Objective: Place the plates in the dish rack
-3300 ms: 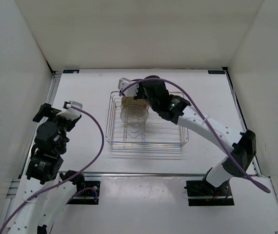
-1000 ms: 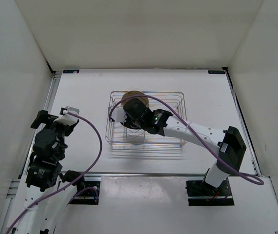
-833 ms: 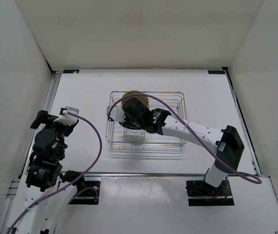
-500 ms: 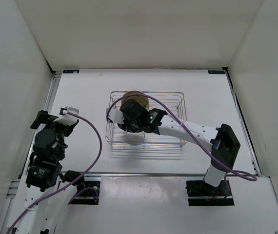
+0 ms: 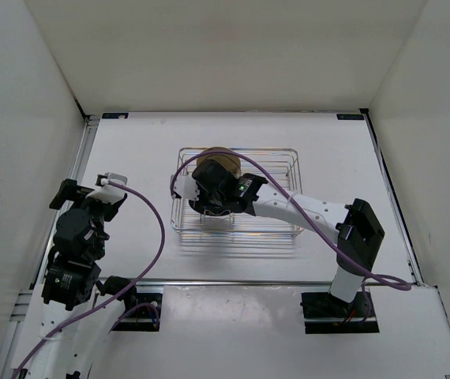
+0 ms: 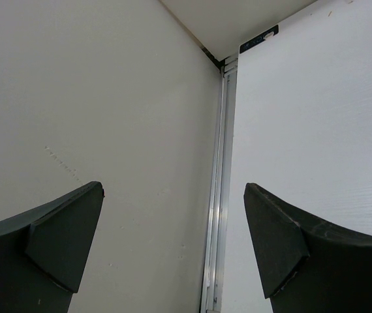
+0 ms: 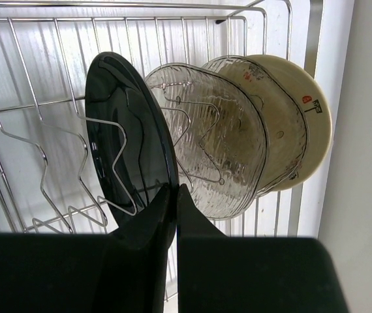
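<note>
Now the rectangular chrome wire dish rack (image 5: 276,207) is holding four round plates: one glossy black plate (image 7: 124,137), two pale translucent plates (image 7: 218,134), one tan plate (image 7: 311,114). The right gripper (image 7: 174,195) is pinching the black rim; the left gripper (image 6: 173,195) is gaping.

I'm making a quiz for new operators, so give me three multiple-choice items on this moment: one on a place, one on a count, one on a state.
1. Where does the black plate stand?
A. In the wire rack
B. Flat on the table
C. Leaning against the rack's outside

2. How many plates are in the rack?
A. Two
B. Three
C. Four

3. The left tool is:
A. shut on a plate
B. open and empty
C. shut on nothing

Answers:
1 A, it stands upright in a divider slot.
2 C, the black plate, two clear plates and a tan plate stand in a row.
3 B, its jaws stand wide apart with nothing between them.
</note>
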Robot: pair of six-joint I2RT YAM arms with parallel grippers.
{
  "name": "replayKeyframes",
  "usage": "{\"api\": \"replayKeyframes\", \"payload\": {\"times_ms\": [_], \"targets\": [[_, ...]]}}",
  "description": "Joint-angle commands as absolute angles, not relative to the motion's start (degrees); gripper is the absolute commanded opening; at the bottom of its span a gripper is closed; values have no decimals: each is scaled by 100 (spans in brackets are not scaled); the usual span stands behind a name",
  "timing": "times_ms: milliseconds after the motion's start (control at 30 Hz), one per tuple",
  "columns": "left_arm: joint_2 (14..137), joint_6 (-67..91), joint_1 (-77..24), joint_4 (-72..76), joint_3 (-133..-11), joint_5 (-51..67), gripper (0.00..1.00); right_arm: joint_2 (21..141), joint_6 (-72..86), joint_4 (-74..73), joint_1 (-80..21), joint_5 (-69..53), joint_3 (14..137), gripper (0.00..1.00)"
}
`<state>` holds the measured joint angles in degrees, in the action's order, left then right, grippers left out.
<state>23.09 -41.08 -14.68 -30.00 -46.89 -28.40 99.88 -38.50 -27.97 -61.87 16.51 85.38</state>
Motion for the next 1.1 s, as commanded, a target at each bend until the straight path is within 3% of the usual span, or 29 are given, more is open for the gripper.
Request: {"api": "replayKeyframes", "payload": {"times_ms": [0, 500, 667, 1067], "targets": [[2285, -4008, -1424, -3006, -4887, -2760, 100, 10011, -3665, -2839, -6231, 1310, 8824, 4], [2285, -3955, -1371, -3059, -4887, -2654, 100, 9853, -3840, -3172, -6231, 1204, 8534, 12], [2338, -3955, -1318, -3059, -4887, -2602, 100, 9853, -3894, -3234, -6231, 1151, 8534, 30], [2338, -3955, -1318, -3111, -4939, -2602, 100, 9853, -4289, -3287, -6231, 1361, 8753, 47]]}}
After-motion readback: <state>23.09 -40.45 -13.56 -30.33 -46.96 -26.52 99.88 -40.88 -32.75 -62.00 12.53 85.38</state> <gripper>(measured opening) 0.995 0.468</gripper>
